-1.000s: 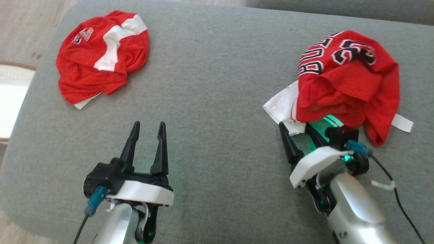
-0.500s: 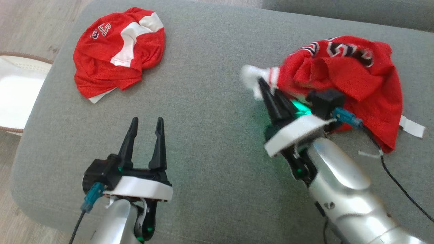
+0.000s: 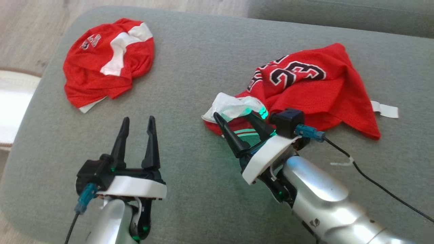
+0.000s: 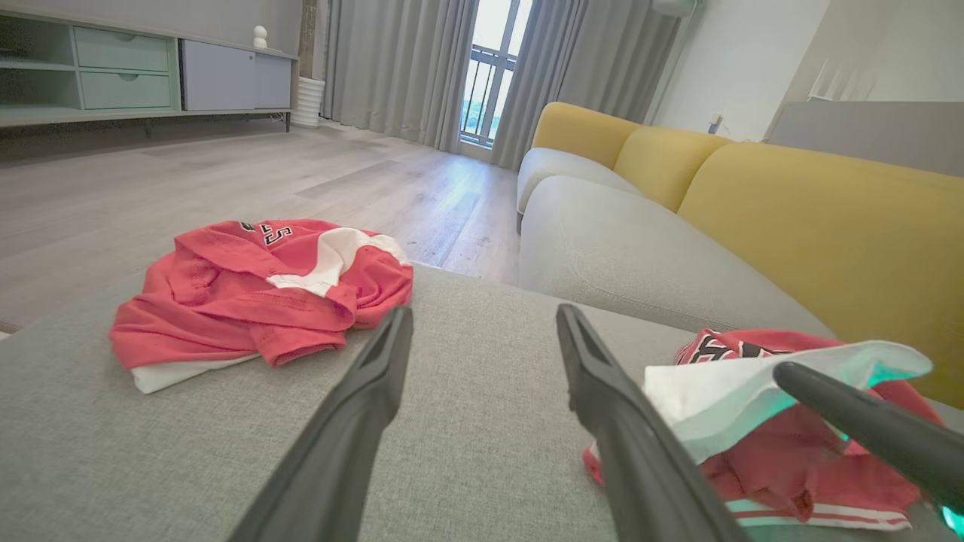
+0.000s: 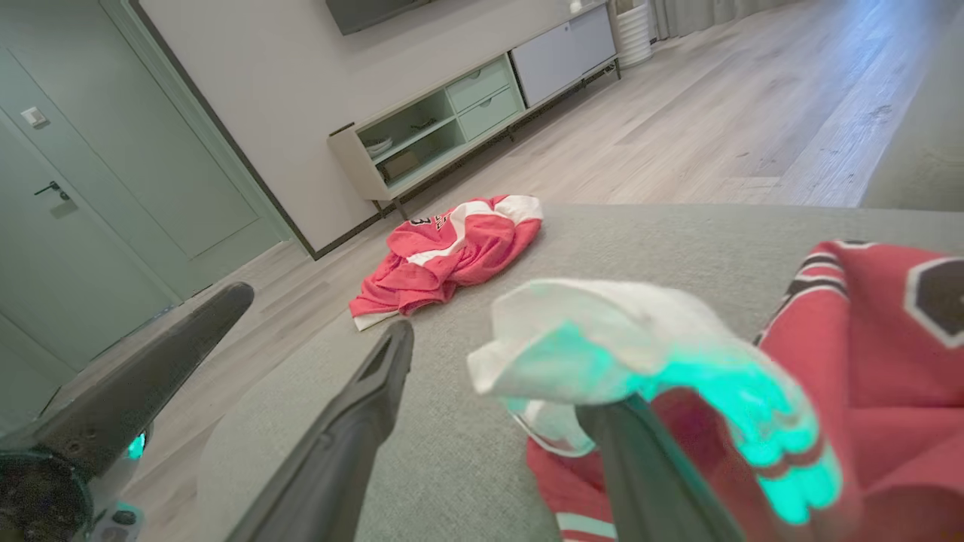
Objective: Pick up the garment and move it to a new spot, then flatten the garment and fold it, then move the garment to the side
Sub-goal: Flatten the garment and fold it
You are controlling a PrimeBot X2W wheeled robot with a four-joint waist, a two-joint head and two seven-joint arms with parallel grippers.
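Observation:
A red jersey with the number 23 (image 3: 305, 88) lies spread on the grey cushion (image 3: 196, 61), right of the middle. Its white edge (image 3: 234, 105) is bunched at its left end and drapes over one finger of my right gripper (image 3: 234, 118), whose fingers stand apart. From the right wrist, that white fabric (image 5: 602, 339) covers the right fingertip, and the red cloth (image 5: 866, 361) lies beyond. My left gripper (image 3: 137, 122) is open and empty at the lower left, well clear of the jersey (image 4: 791, 452).
A second crumpled red and white garment (image 3: 108, 64) lies at the cushion's far left (image 4: 256, 293). Wooden floor (image 3: 30, 30) drops off past the left edge. A yellow-backed sofa (image 4: 791, 203) stands behind. A black cable (image 3: 373, 181) trails from my right wrist.
My right gripper pulled the jersey's white edge left toward the middle, stretching the jersey out flatter, then went from shut to open. The left gripper held still; the camera shifted.

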